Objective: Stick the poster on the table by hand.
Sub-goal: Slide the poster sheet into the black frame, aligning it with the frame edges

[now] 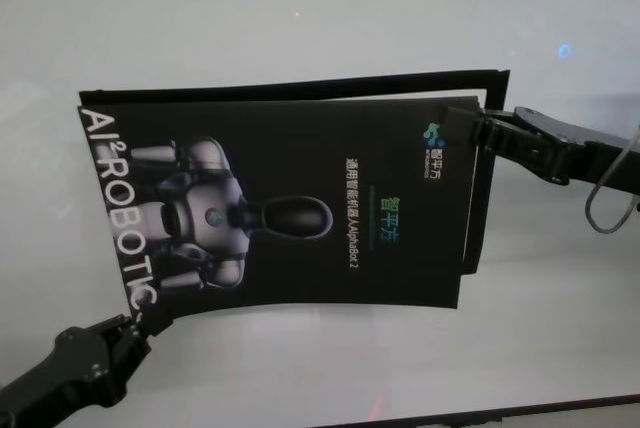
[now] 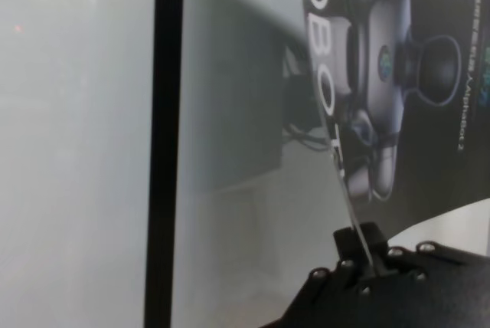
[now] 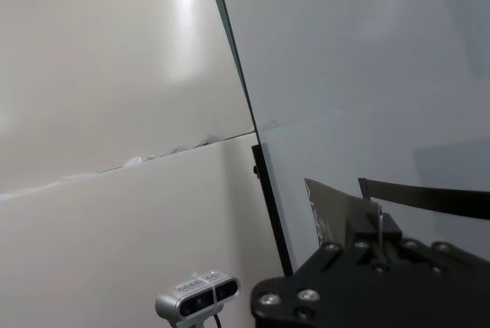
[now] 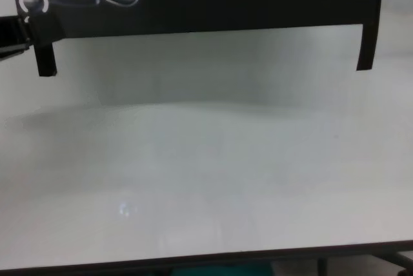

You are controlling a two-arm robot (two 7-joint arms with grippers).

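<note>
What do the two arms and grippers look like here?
Both are matte black. The left gripper ends a blocky, jointed arm; its wrist view shows round silver screw heads on the housing. The right gripper is slimmer, with linked segments, similar screws, and a thin grey cable looping beside the forearm.

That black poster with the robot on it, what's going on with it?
A two-armed robot is holding the poster up between its grippers above a white table. The left gripper pinches the corner by the big white letters, and the right gripper pinches the opposite end near the small logo. The sheet hangs clear of the table with its shadow below it, so it is not stuck down yet.
</note>
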